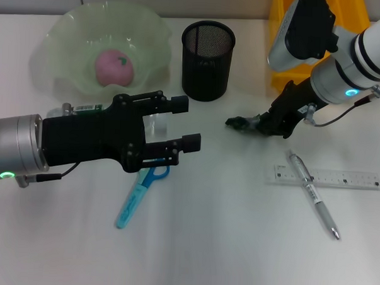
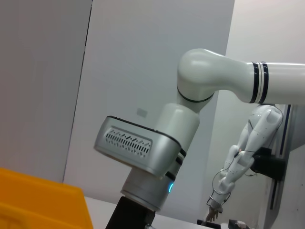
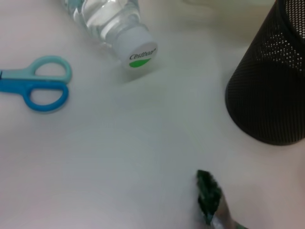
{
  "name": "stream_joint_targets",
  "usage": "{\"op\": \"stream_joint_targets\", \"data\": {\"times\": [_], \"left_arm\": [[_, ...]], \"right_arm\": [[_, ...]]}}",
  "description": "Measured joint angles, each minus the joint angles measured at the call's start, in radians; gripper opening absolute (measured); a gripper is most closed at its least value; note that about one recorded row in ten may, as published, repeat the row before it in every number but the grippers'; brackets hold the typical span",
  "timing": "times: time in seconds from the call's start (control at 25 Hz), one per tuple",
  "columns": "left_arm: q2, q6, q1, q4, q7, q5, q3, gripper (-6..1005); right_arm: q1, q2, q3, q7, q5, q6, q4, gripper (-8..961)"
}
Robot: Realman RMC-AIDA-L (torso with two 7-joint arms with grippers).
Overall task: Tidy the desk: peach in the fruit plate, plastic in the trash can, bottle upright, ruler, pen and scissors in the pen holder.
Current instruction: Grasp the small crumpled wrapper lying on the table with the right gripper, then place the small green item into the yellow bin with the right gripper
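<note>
Right gripper (image 1: 261, 125) pinches the plastic (image 1: 240, 123) – trash can (image 1: 289, 33) next; left gripper (image 1: 178, 126) hangs open, empty, over the bottle (image 3: 112, 21).

Bare tabletop (image 1: 236, 245) wide open along near edge. Left gripper (image 1: 186, 123), jaws spread, hovers over lying bottle (image 3: 112, 21) and scissors (image 1: 140, 194), blocking access from above. Right gripper (image 1: 257, 124) low, pinching green plastic scrap (image 1: 236, 123), crowding gap near mesh pen holder (image 1: 208, 52). Pen (image 1: 314, 193) lies across ruler (image 1: 327, 177).

Head view looks down—sharing scissors (image 1: 139, 194) with right wrist's close view.
</note>
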Motion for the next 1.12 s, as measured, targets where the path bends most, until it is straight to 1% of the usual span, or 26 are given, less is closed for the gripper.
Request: {"op": "stream_joint_targets", "data": {"times": [0.16,0.24,0.28,0.32,0.36,0.4,0.44,0.48,0.52,0.64,0.68,0.72,0.84,0.88,0.92,0.96,1.04,1.08,1.12], "left_arm": [[-0.001,-0.008,-0.001,0.000,0.000,0.000,0.000,715],[-0.001,-0.011,-0.002,0.000,0.000,0.000,0.000,716],[-0.001,-0.011,-0.003,0.000,0.000,0.000,0.000,716],[-0.001,-0.011,-0.003,0.000,0.000,0.000,0.000,716],[-0.001,-0.011,-0.003,0.000,0.000,0.000,-0.001,716],[-0.001,-0.011,-0.003,0.000,0.000,-0.002,-0.002,716],[-0.001,-0.011,-0.003,0.000,0.000,-0.003,-0.003,716],[-0.002,-0.010,-0.002,0.000,0.000,-0.005,-0.003,716],[-0.002,-0.010,-0.002,0.000,0.000,-0.005,-0.003,716],[-0.001,-0.010,-0.001,0.000,0.000,-0.006,-0.004,716],[-0.002,-0.012,-0.001,0.000,0.002,-0.006,-0.004,716],[-0.002,-0.012,-0.001,0.000,0.002,-0.006,-0.004,716],[-0.003,-0.012,-0.001,0.000,0.009,-0.006,-0.004,716],[-0.003,-0.011,-0.002,0.001,0.009,-0.007,-0.006,716],[-0.003,-0.011,-0.002,0.001,0.009,-0.007,-0.006,716],[-0.002,-0.010,-0.002,0.003,0.009,-0.007,-0.008,716],[-0.001,-0.006,-0.002,0.005,0.009,-0.009,-0.018,716],[-0.001,-0.005,-0.002,0.003,0.011,-0.010,-0.027,716],[-0.001,-0.005,-0.002,0.003,0.011,-0.010,-0.027,716]], "right_arm": [[-0.037,0.002,-0.012,0.000,0.012,-0.020,-0.067,100],[-0.076,0.001,-0.036,0.003,0.048,-0.040,-0.136,81],[-0.125,-0.001,-0.050,0.005,0.091,-0.071,-0.223,72],[-0.125,-0.001,-0.050,0.005,0.091,-0.071,-0.223,63],[-0.175,-0.001,-0.051,0.008,0.120,-0.111,-0.310,54],[-0.205,-0.001,-0.049,0.009,0.134,-0.134,-0.360,44],[-0.205,-0.001,-0.049,0.009,0.134,-0.134,-0.360,35],[-0.267,-0.001,-0.046,0.011,0.171,-0.181,-0.453,26],[-0.267,-0.001,-0.046,0.011,0.171,-0.181,-0.453,17],[-0.370,-0.001,-0.040,0.011,0.257,-0.220,-0.587,1],[-0.452,0.000,-0.040,0.006,0.344,-0.199,-0.675,3],[-0.452,0.000,-0.040,0.006,0.344,-0.199,-0.675,6],[-0.558,-0.002,-0.031,-0.048,0.514,-0.157,-0.743,14],[-0.611,-0.002,0.003,-0.105,0.633,-0.142,-0.750,16],[-0.611,-0.002,0.003,-0.105,0.633,-0.142,-0.750,19],[-0.628,-0.001,0.025,-0.125,0.678,-0.135,-0.745,21],[-0.645,-0.001,0.069,-0.144,0.758,-0.107,-0.702,27],[-0.646,-0.002,0.103,-0.162,0.830,-0.054,-0.630,29],[-0.646,-0.002,0.103,-0.162,0.830,-0.054,-0.630,32]]}}
